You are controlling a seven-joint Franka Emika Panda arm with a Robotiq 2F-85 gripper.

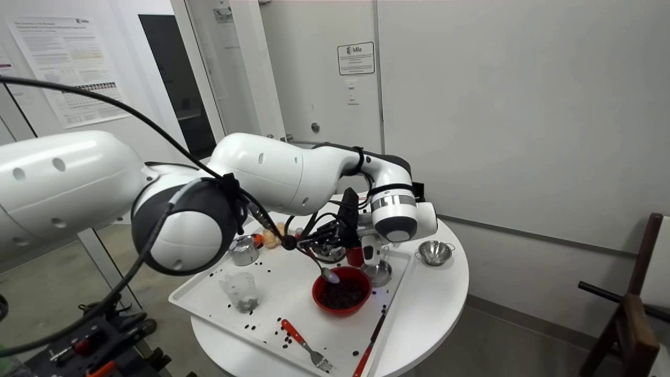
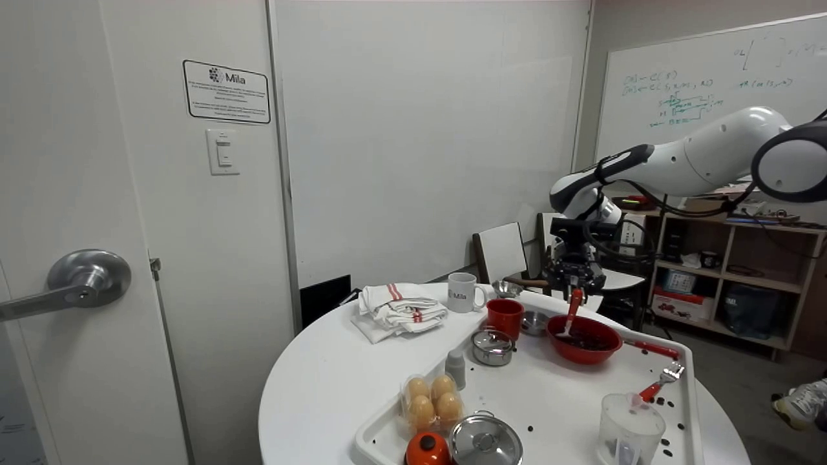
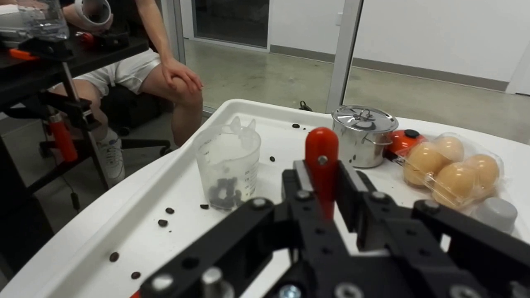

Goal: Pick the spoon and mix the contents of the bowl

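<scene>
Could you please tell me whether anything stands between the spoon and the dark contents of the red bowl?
Nothing visible does: the gripper holds the spoon, whose head is over or in the red bowl, and no object shows between it and the dark contents. Whether they touch, I cannot tell.

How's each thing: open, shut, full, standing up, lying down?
gripper: shut on the spoon
spoon: tilted, head at the red bowl
red bowl: upright, dark bits inside
measuring cup: upright, only its bottom filled
fork: lying down
knife: lying down
eggs: look whole
pot by eggs: lid on
red cup: upright
pot by red cup: lid on
white mug: upright
white cloths: folded
</scene>
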